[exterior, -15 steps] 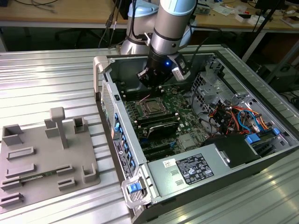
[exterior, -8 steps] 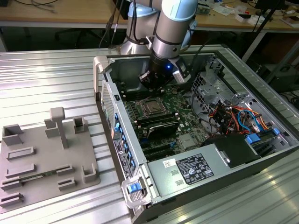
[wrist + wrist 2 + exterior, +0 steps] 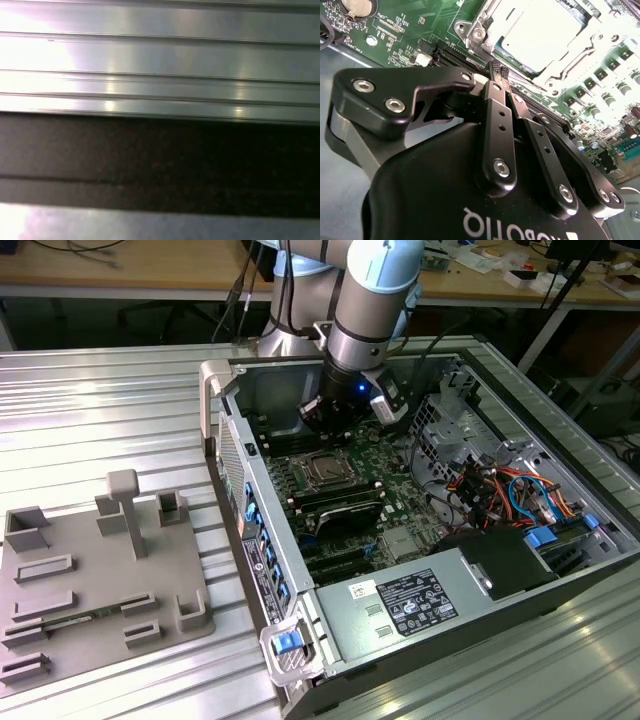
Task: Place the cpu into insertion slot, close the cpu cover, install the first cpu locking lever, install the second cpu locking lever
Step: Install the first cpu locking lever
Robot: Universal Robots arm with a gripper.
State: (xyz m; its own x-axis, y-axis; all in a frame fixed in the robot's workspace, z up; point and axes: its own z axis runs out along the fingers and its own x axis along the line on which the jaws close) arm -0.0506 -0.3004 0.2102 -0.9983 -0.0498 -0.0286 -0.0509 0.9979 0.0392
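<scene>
The cpu [image 3: 547,35], a flat silvery square, sits in the insertion slot [image 3: 325,469] with the cpu cover [image 3: 580,47] folded down over it (its window framing the chip). The hand [image 3: 498,70], black fingers pinched together on nothing, hovers just beside the socket inside the open computer case [image 3: 560,570] on the ribbed metal counter [image 3: 100,410].

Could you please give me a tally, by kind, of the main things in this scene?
Gripper: 1
Computer case: 1
Grey tray: 1
Cpu: 1
Power supply: 1
Total: 5
</scene>
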